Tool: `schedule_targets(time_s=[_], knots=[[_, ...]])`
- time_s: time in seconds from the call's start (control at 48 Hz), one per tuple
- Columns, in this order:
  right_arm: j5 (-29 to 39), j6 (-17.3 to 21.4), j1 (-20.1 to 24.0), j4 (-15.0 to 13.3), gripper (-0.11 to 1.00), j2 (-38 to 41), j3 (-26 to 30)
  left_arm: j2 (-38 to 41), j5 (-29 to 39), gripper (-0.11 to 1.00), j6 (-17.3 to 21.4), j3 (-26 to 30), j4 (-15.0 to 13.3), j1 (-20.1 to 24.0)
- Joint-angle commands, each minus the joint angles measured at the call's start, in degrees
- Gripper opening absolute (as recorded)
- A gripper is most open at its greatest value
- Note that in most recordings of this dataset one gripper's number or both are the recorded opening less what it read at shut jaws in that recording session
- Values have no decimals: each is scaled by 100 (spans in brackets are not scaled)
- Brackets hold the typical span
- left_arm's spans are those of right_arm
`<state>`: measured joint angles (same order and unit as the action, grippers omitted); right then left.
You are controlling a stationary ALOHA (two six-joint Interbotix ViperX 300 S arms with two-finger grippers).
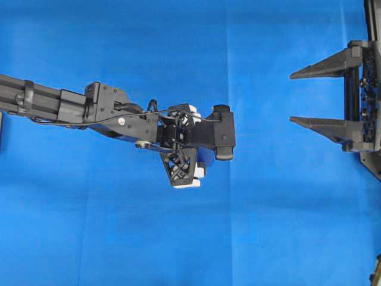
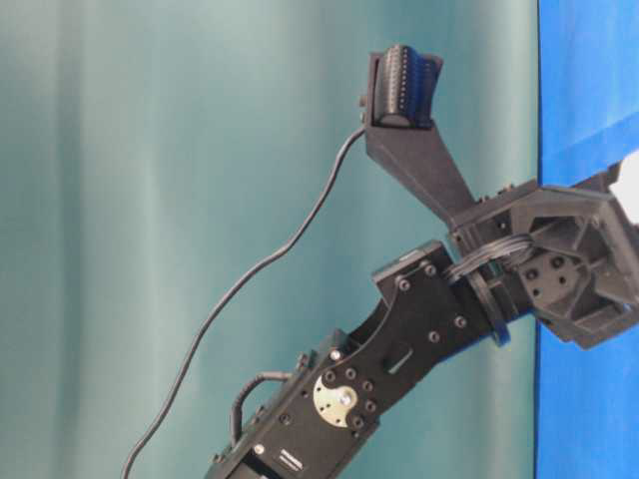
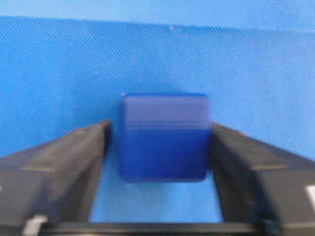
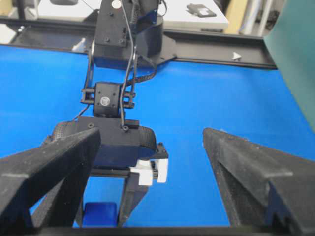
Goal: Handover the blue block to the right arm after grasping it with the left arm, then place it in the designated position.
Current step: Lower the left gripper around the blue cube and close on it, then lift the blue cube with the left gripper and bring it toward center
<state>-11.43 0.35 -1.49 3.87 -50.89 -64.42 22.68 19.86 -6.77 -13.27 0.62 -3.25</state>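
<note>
Left pincer (image 3: 162,142) astride blue block (image 3: 165,136), grip uncertain; block partly hidden overhead; right pincer (image 4: 150,162) spread.

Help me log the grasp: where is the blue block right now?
In the left wrist view the blue block sits on the blue cloth between the left claw's two fingers, centre frame; the overhead view partly hides it.

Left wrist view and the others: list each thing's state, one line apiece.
blue block: on the cloth, between the left fingers, not lifted.
left gripper: lowered, fingers at the block's sides, contact unclear.
right gripper: open, empty, apart at the right.
</note>
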Motion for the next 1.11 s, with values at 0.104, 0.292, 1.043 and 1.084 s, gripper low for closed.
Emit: schedule_targets(time_s=[0.104, 0.292, 1.043, 1.084], knots=[[-44, 0, -9, 9, 98, 26, 158, -105, -18, 49, 26, 53, 9, -35], [-35, 0, -18, 9, 98, 26, 158, -105, 0, 49, 44, 79, 9, -44], [-18, -9, -18, 9, 98, 26, 185, -1934, 1063, 49, 53, 185, 9, 0], [-18, 0, -18, 9, 98, 26, 193, -2030, 1116, 49, 53, 211, 18, 9]])
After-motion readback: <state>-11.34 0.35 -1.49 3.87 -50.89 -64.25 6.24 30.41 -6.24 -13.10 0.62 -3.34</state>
